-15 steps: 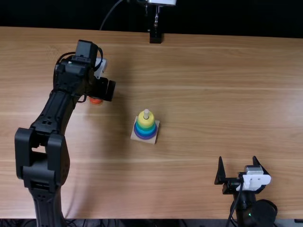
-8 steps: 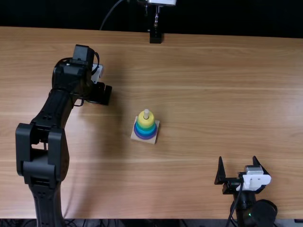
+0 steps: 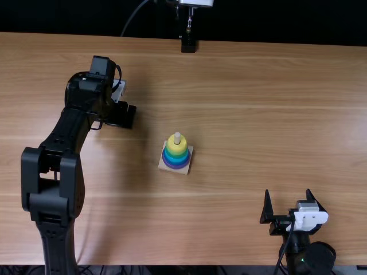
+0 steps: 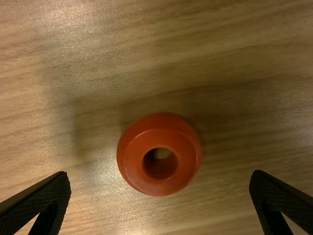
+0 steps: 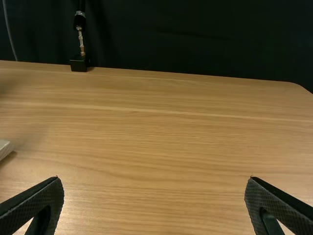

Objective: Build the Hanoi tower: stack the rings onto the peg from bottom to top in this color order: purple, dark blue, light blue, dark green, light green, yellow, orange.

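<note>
My left gripper [image 3: 121,114] is over the table's left part in the top view, covering the spot beneath it. In the left wrist view, the left gripper [image 4: 160,198] is open, with the orange ring [image 4: 132,161] flat on the table between and ahead of its fingers. The peg [image 3: 177,137] stands on its square base [image 3: 184,170] near the middle, bearing a purple or blue ring [image 3: 176,165] low down, blue-to-teal rings [image 3: 175,157] above and the yellow ring [image 3: 176,146] uppermost. Close to the near edge at right, my right gripper [image 3: 288,200] is open; its wrist view shows the right gripper [image 5: 154,200] holding nothing.
At the far edge of the wooden table [image 3: 258,114], a small black stand [image 3: 188,44] carries a camera mount. The left arm's links extend along the table's left side, with the ring stack to their right.
The left gripper has moved slightly toward the near edge, now covering the orange ring in the top view. The right arm and the ring stack have stayed put.
</note>
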